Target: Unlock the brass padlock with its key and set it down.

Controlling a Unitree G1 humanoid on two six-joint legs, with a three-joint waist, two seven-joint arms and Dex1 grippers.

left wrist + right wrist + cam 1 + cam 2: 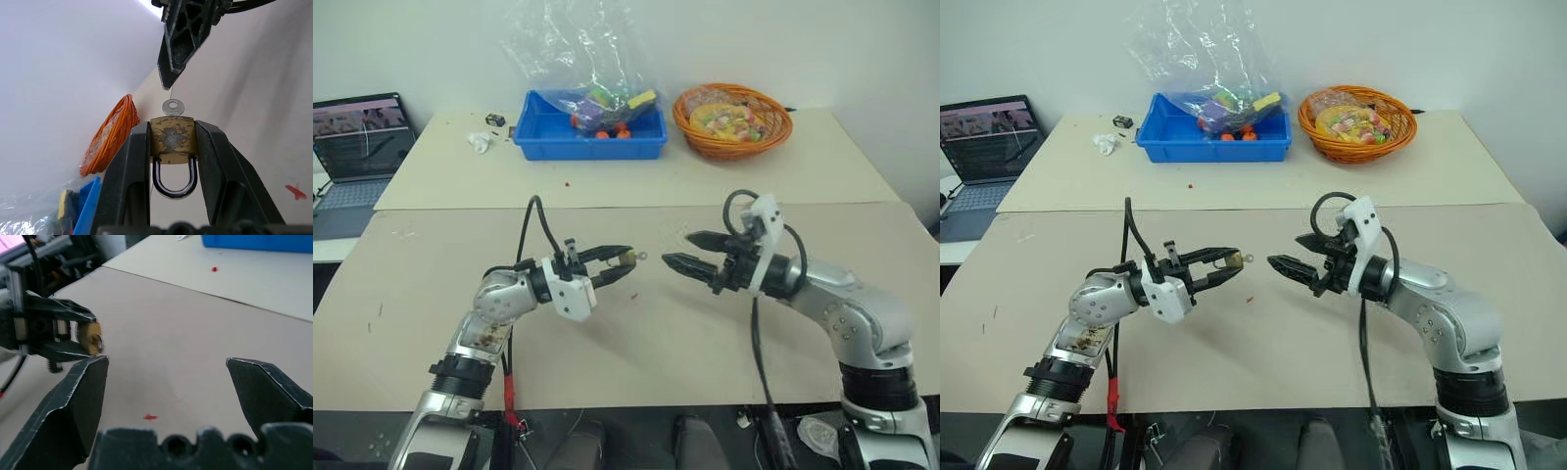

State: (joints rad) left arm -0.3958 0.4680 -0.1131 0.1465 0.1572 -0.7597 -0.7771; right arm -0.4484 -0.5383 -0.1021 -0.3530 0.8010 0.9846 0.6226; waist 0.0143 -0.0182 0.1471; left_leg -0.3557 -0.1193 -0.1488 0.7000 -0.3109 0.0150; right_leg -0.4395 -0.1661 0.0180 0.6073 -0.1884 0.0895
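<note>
The brass padlock (173, 139) is held above the tan table (636, 343), pinched by its sides in my shut left gripper (625, 262). Its dark shackle (174, 185) points back toward the wrist. The key (173, 106) sticks out of the padlock's far end, with its small ring head showing (640, 257). My right gripper (677, 250) stands open just to the right of the key, facing it across a short gap with nothing between its fingers (80, 387). In the right wrist view the padlock (88, 335) and the key (98, 340) show beside one fingertip.
On the far table stand a blue bin (590, 135) holding a plastic bag of small items and an orange basket (732, 119). A laptop (362, 147) sits at far left. Small red specks (629, 294) lie on the table under the grippers.
</note>
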